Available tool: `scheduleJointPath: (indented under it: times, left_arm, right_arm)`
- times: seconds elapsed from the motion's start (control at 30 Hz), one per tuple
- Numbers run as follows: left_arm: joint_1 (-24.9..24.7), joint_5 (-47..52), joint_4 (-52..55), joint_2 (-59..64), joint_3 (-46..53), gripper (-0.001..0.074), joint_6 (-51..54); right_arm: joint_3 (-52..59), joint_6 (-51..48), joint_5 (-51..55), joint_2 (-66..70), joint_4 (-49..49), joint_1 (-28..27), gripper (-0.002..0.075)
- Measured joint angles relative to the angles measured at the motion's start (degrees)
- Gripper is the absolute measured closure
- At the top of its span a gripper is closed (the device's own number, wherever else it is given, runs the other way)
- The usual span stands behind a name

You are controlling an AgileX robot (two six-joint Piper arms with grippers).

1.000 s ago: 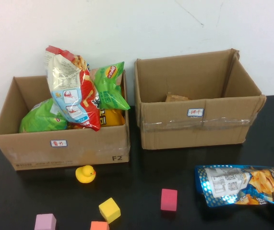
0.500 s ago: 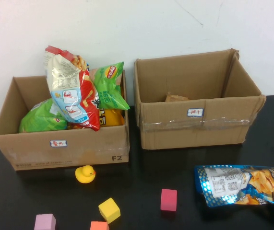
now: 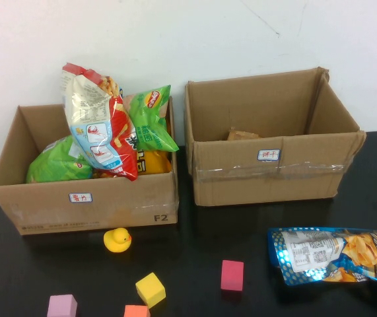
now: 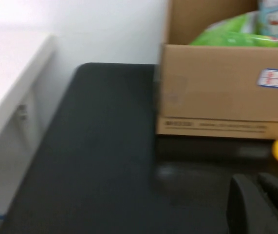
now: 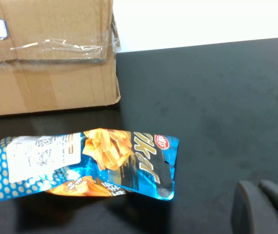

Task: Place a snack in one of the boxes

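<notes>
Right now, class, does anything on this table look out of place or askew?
Yes: the blue snack bag lies flat on the table, outside both boxes. In the left box, a red-and-white bag juts above the rim. The left gripper and right gripper hold nothing.

Blue snack bag [image 5: 85, 165] (flat) near box [image 5: 48, 53].
</notes>
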Motion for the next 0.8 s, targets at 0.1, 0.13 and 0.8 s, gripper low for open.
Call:
scheduleJointPath:
  times: [0.1,0.13,0.8]
  left_arm:
    - [-2.64,0.13,-1.04,0.00,0.00,0.0736,1.16]
    - [-3.43,0.13,-1.14,0.00,0.00,0.0736,1.27]
    - [-6.08,0.13,-1.16,0.00,0.00,0.0736,-0.76]
  right_arm:
    - [0.00,0.00,0.00,0.00,0.00,0.00,0.0727]
    - [0.00,0.00,0.00,0.00,0.00,0.00,0.0727]
    - [0.00,0.00,0.00,0.00,0.00,0.00,0.0727]
